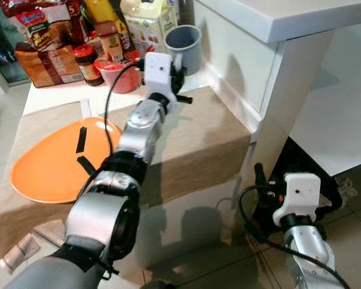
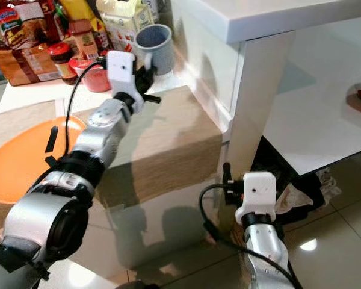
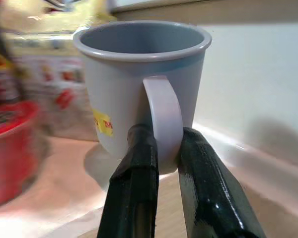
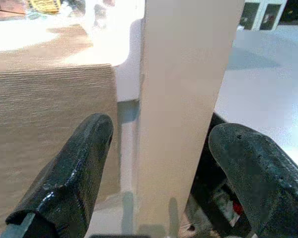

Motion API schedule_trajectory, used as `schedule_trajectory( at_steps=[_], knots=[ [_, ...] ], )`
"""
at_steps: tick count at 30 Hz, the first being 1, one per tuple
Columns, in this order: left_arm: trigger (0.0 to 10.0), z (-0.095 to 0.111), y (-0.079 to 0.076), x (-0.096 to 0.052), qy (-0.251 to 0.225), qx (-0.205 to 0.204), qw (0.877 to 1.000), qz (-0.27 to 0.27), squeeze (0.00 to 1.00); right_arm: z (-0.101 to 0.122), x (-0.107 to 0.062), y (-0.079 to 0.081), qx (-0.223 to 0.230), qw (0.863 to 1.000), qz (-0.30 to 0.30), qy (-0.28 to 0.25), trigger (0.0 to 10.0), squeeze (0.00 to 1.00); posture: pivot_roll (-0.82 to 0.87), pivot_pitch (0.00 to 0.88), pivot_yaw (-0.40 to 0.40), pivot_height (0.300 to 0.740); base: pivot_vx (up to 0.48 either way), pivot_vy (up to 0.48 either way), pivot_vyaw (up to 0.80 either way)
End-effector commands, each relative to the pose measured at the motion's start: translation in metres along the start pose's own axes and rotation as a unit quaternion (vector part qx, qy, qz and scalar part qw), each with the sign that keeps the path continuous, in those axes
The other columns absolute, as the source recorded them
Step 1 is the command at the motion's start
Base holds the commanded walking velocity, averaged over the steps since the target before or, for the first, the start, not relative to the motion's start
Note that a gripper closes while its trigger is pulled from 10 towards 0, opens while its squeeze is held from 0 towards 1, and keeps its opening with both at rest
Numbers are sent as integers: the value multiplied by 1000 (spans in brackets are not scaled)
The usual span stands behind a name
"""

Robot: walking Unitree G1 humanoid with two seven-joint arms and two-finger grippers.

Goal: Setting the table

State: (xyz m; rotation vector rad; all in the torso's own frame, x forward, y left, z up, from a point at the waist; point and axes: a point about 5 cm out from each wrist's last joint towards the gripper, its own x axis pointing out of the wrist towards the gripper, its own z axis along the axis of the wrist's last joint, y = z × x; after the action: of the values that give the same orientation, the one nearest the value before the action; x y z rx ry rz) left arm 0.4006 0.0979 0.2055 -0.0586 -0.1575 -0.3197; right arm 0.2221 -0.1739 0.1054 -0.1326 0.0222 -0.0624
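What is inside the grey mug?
The mug looks empty: bare grey inner wall below the rim. Its bottom is hidden by the near wall. The left gripper clamps its handle.

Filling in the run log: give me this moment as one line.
left tool: shut on grey mug handle, mug off table | right tool: open, idle, low by white leg | orange plate: on runner

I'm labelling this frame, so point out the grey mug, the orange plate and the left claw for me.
grey mug (image 3: pixel 139 64): left wrist view, on its front wall above the handle.
orange plate (image 1: pixel 48 162): left eye view, on its bare middle.
left claw (image 3: pixel 161 148): left wrist view, midway between the fingertips, which pinch the mug's handle.
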Motion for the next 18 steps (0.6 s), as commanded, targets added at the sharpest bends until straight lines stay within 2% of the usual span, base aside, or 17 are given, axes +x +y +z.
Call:
schedule_trajectory(
  at_steps=[1, 6, 8, 9, 15, 16, 17, 18],
  knots=[
    [0, 13, 11, -1, -30, 1, 999, 12, 0, -1, 3, -1, 4, 1000, -1, -2, 10000, 0, 28, 0, 82, 740, 0, 0, 0],
    [0, 26, 26, -13, -64, 20, 998, 17, 0, 0, 11, -2, 0, 1000, 1, -12, 10000, 0, 50, 0, 64, 740, 0, 0, 0],
    [0, 30, 33, -26, -76, 34, 996, 16, 0, 1, 15, -2, -1, 1000, 4, -19, 10000, 0, 62, 0, 58, 740, 0, 0, 0],
    [0, 30, 33, -26, -76, 34, 996, 16, 0, 1, 15, -2, -1, 1000, 4, -19, 10000, 0, 62, 0, 58, 740, 0, 0, 0],
    [0, 26, 35, -57, -89, 45, 995, 22, 0, 19, 22, 0, 0, 998, 8, -56, 10000, 0, 85, 0, 43, 740, 0, 0, 0],
    [0, 26, 35, -57, -89, 45, 995, 22, 0, 19, 22, 0, 0, 998, 8, -56, 10000, 0, 85, 0, 43, 740, 0, 0, 0],
    [0, 26, 34, -70, -96, 44, 994, 28, 0, 26, 21, -1, 0, 998, 6, -68, 10000, 0, 87, 0, 40, 740, 0, 0, 0],
    [0, 27, 33, -74, -99, 44, 994, 29, 0, 28, 21, -1, -1, 997, 5, -71, 10000, 0, 87, 0, 40, 740, 0, 0, 0]
  ],
)
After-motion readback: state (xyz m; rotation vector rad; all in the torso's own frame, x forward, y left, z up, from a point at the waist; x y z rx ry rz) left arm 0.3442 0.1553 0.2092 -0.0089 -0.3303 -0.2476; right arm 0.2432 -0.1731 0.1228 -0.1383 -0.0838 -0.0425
